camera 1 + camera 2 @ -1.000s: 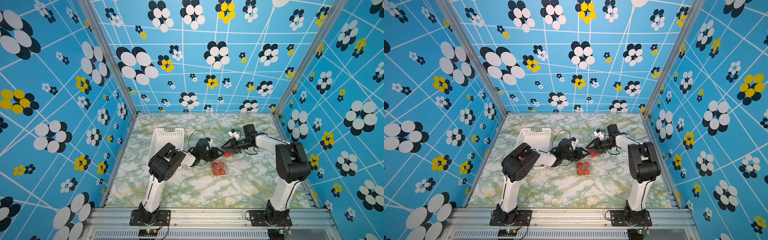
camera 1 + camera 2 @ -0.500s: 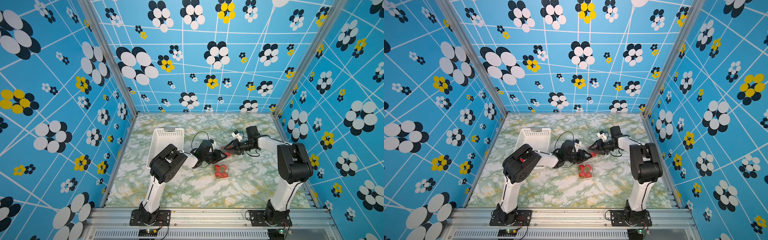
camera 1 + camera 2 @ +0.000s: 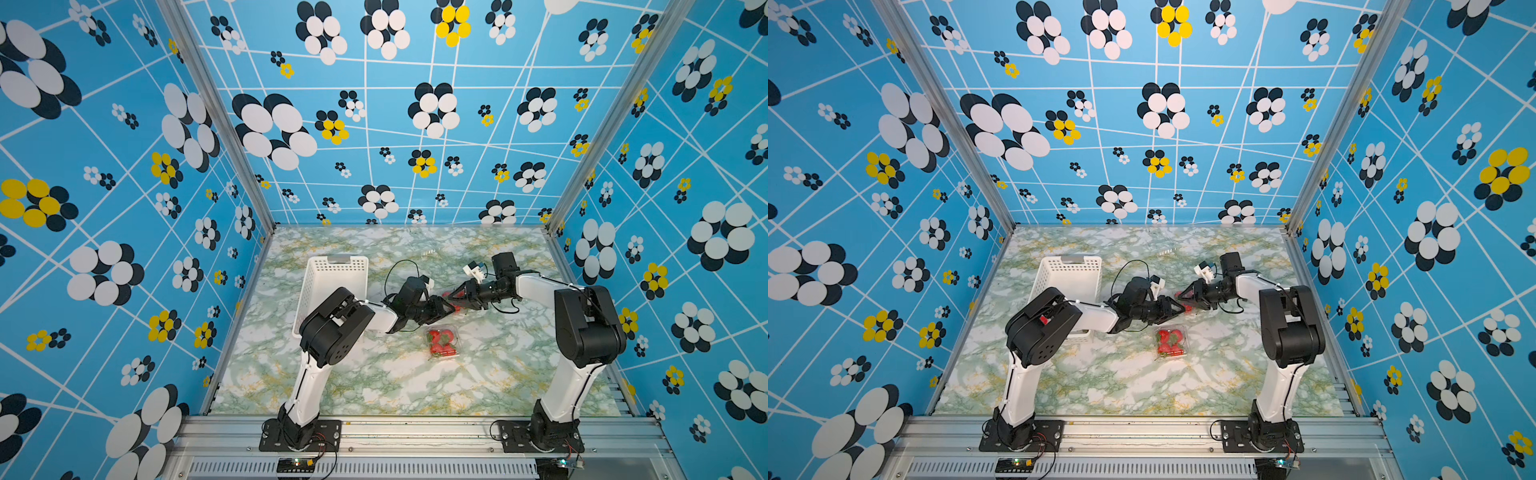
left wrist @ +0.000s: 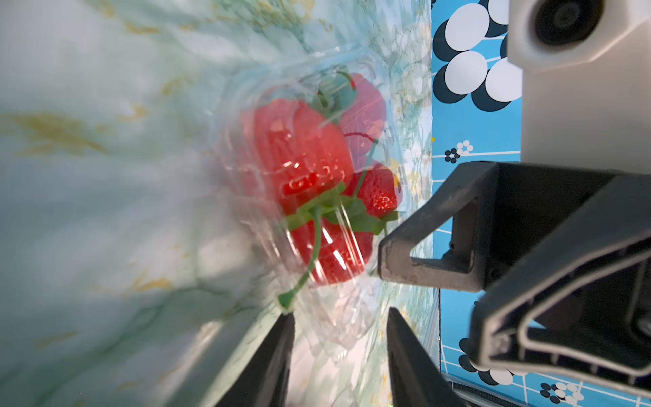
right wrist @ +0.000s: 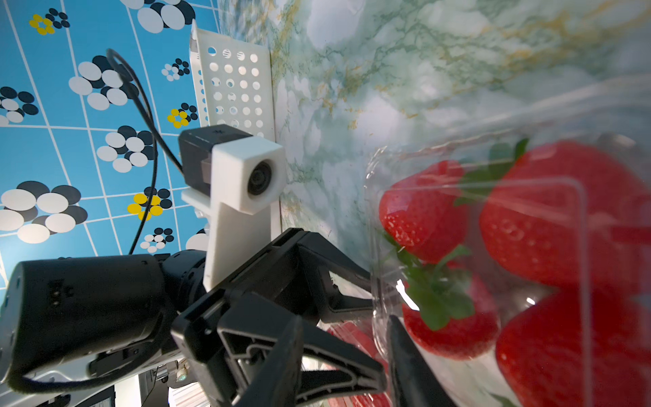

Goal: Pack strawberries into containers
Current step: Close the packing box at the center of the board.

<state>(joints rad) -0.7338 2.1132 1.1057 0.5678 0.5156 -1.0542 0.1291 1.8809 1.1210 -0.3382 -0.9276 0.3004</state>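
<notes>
In both top views the left gripper [image 3: 447,307] and right gripper [image 3: 454,294] meet nose to nose over mid-table, with 1 container [image 3: 457,308] of strawberries between their tips. A 2nd, packed container [image 3: 441,341] lies just nearer the bases, and the white basket [image 3: 332,276] sits off to the left. Both arms reach low, forearms stretched inward.

In the left wrist view the container [image 4: 338,317] lies straight ahead. Its clear corner reaches in between the left jaws, which stand apart, and 4 strawberries [image 4: 299,151] show inside.

In the right wrist view the right jaws stand apart too, with the container's rim [image 5: 440,148] against 1 finger and the left gripper straddling the same edge. Neither arm is nearer; the next move likely pinches that rim
</notes>
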